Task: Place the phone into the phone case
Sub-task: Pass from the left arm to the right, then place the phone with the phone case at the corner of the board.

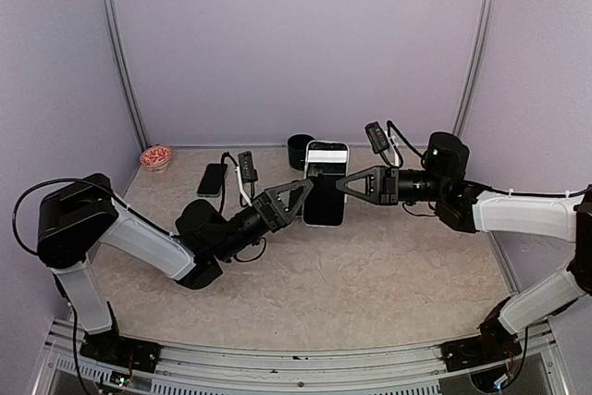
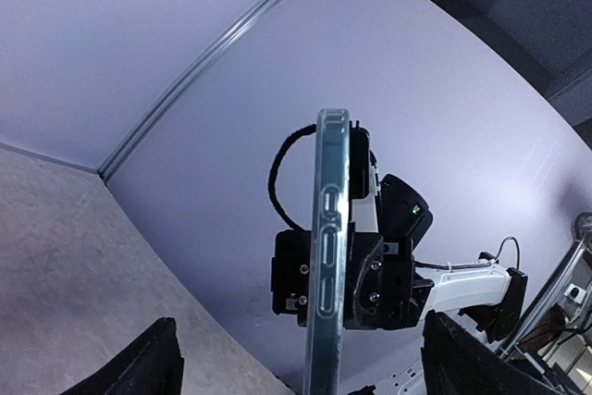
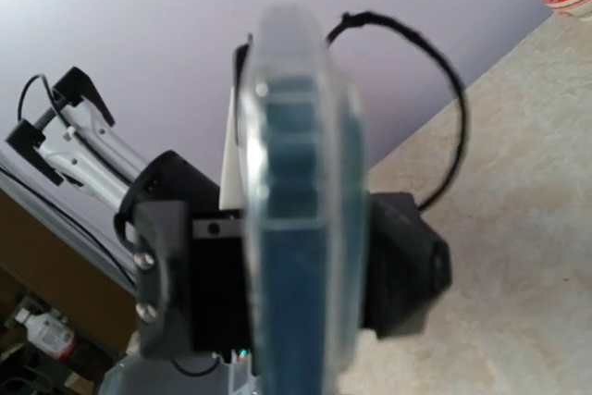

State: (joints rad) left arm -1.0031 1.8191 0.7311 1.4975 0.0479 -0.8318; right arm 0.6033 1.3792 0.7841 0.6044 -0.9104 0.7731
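A dark phone (image 1: 326, 193) in a clear case (image 2: 331, 247) hangs upright in the air over the middle of the table. My right gripper (image 1: 340, 184) grips it from the right, its jaws clamped on both faces, as the left wrist view shows. My left gripper (image 1: 308, 184) meets the phone's left edge. Its fingers (image 2: 157, 363) stand wide apart on either side of the case, not touching it. In the right wrist view the phone (image 3: 301, 256) fills the centre edge-on and blurred, dark blue inside the clear rim, and my own fingers are hidden.
A second black phone (image 1: 212, 178) lies on the table at the back left. A black cup (image 1: 299, 150) stands behind the held phone. A small red-and-white bowl (image 1: 155, 156) sits in the far left corner. Purple walls close in three sides.
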